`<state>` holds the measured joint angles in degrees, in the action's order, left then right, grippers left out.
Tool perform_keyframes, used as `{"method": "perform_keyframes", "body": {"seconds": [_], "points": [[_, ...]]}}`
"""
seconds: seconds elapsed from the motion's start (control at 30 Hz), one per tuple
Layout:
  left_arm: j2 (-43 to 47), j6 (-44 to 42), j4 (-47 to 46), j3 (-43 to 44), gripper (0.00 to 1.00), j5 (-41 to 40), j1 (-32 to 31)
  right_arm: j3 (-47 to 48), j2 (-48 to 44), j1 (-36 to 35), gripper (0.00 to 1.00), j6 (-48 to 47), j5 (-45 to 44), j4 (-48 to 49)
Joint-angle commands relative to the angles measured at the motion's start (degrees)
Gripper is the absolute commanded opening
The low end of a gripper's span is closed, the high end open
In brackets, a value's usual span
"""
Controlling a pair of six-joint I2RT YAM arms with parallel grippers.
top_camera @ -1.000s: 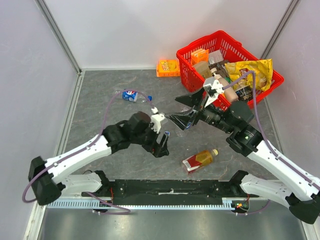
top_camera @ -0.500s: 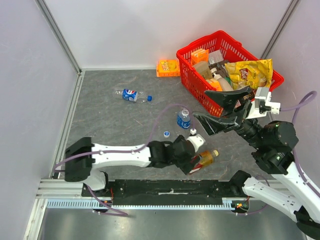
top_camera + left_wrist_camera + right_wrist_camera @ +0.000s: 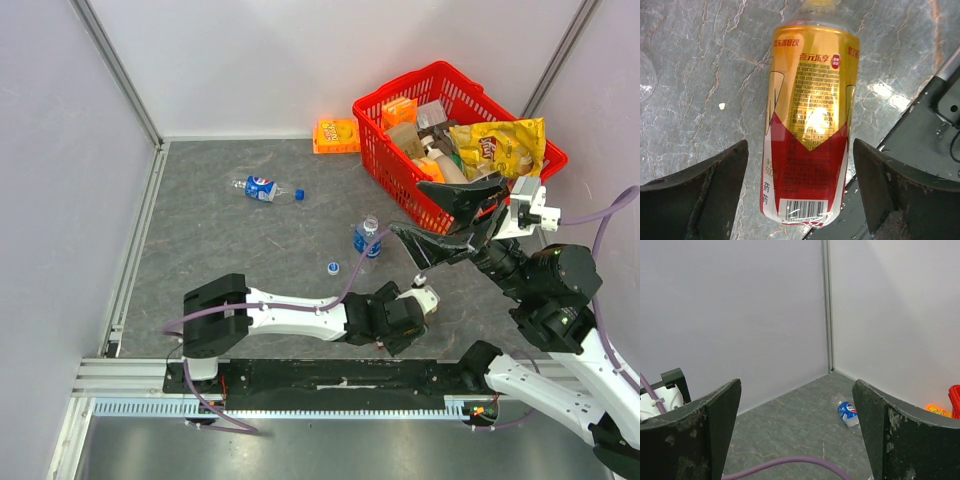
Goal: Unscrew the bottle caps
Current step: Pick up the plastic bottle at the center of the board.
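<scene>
The amber bottle with its red and gold label lies on the grey floor, its yellow cap at the top edge of the left wrist view. My left gripper is open and straddles the bottle's lower half, fingers apart from it on both sides. In the top view the left gripper covers that bottle. A clear bottle stands upright at mid-floor, with a loose whitish-blue cap beside it. Another clear bottle lies far left with a blue cap; it also shows in the right wrist view. My right gripper is open, empty and raised.
A red basket full of snack packs stands at the back right, with an orange box to its left. The black base rail runs right beside the amber bottle's base. Grey walls enclose the floor.
My left gripper has moved right along the front edge and settled over the amber bottle. The right gripper has drawn back from the standing bottle and risen.
</scene>
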<state>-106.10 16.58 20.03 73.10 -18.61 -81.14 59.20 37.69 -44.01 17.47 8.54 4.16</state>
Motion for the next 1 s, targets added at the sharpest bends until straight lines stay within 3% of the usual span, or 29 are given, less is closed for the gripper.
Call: {"method": "perform_keyframes", "body": {"seconds": [0.0, 0.33, 0.5, 0.77, 0.97], "points": [[-1.56, 0.73, -1.84, -0.41, 0.88, -2.48, -0.68, 1.62, -0.34, -0.02, 0.98, -1.48, -1.41, -0.65], [-3.41, -0.06, -4.56, -3.23, 0.74, -3.53, -2.00, 1.45, 0.63, -0.02, 0.98, -1.48, -1.59, -0.82], [-1.66, 0.03, -5.18, -4.72, 0.62, -3.98, -2.00, 1.62, 1.07, -0.03, 0.98, -1.13, -1.50, -0.91], [11.78, -2.34, -5.71, -8.14, 0.58, -2.75, -1.56, 2.67, 2.29, -0.02, 0.98, 0.36, -1.24, -1.17], [25.31, -1.99, -1.50, -13.33, 0.58, -6.25, -0.16, 4.17, 4.32, -0.02, 0.98, 1.51, -0.27, -1.18]]}}
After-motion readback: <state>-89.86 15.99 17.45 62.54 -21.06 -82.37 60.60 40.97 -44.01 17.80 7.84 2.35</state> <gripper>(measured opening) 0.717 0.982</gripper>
